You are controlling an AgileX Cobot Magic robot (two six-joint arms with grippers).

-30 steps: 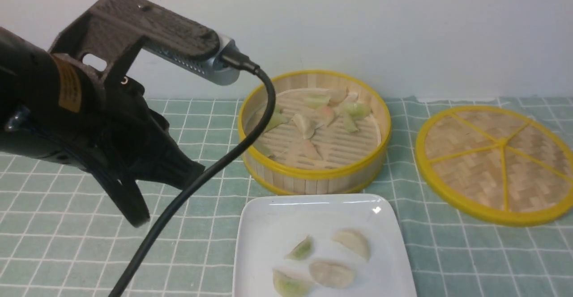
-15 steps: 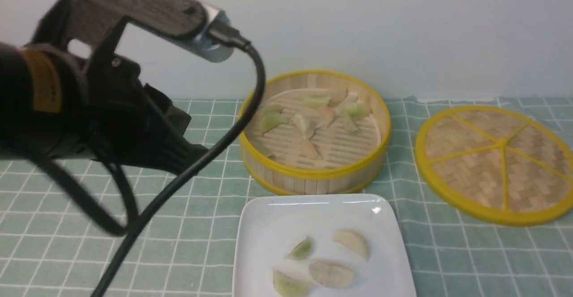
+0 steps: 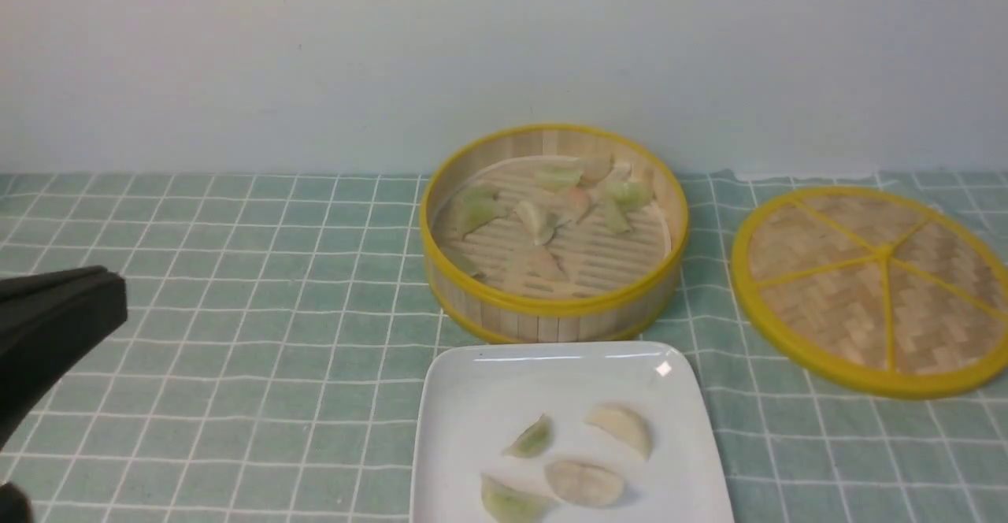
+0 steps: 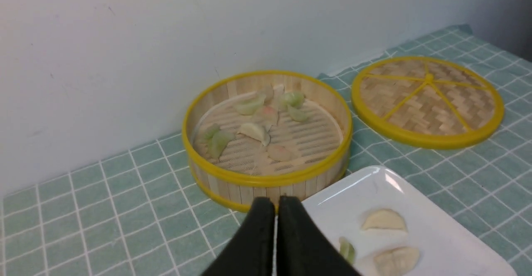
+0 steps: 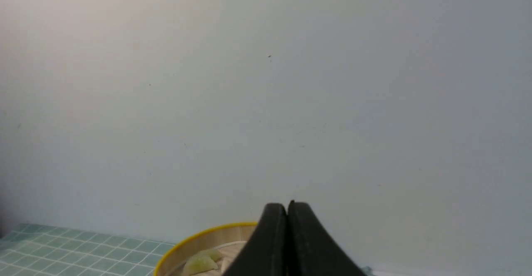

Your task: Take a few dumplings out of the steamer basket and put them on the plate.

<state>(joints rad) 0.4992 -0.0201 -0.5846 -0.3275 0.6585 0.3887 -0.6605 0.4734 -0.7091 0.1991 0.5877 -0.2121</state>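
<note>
The steamer basket (image 3: 551, 306) stands at the middle back with several dumplings (image 3: 535, 220) on its slatted floor. The white plate (image 3: 472, 381) lies in front of it and holds several dumplings (image 3: 583, 482). My left gripper (image 3: 114, 294) is shut and empty at the far left edge, well away from both. In the left wrist view its jaws (image 4: 273, 203) are pressed together, with the basket (image 4: 266, 180) and the plate (image 4: 374, 184) beyond. My right gripper (image 5: 286, 206) is shut and empty, raised and facing the wall, with the basket rim (image 5: 195, 238) below.
A flat woven bamboo disc with yellow spokes (image 3: 874, 287) lies to the right of the basket, also in the left wrist view (image 4: 428, 97). A green checked cloth (image 3: 236, 310) covers the table. A pale wall (image 3: 504, 50) stands close behind.
My left arm has pulled back from the middle left toward the left edge and mostly left the front view. The dumplings, basket and plate have not moved.
</note>
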